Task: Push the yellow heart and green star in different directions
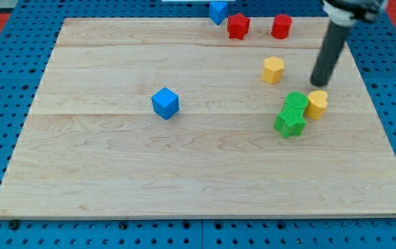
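Pale grained wooden board (115, 173), my tip (318, 84) above yellow heart (316, 104), beside green star (290, 124).

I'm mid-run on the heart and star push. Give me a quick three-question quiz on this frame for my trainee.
1. True or false: my tip sits toward the view's top from the yellow heart.
2. Which block touches the green star on the side toward the view's top? A) red star B) green block C) blue cube
3. Fill in: the yellow block standing alone lies to the view's ____ of my tip.

Key: 1 true; 2 B; 3 left.
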`<act>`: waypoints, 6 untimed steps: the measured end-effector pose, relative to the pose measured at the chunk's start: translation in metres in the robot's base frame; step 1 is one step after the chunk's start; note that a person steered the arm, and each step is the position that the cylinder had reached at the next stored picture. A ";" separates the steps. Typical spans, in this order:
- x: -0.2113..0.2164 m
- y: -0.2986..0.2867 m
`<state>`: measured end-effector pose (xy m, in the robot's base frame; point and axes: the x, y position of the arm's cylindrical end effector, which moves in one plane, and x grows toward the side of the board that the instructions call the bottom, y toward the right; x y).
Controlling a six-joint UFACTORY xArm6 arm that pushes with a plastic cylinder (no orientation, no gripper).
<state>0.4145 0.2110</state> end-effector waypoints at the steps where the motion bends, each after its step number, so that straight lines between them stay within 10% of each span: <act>1: 0.027 -0.010; 6: 0.139 -0.128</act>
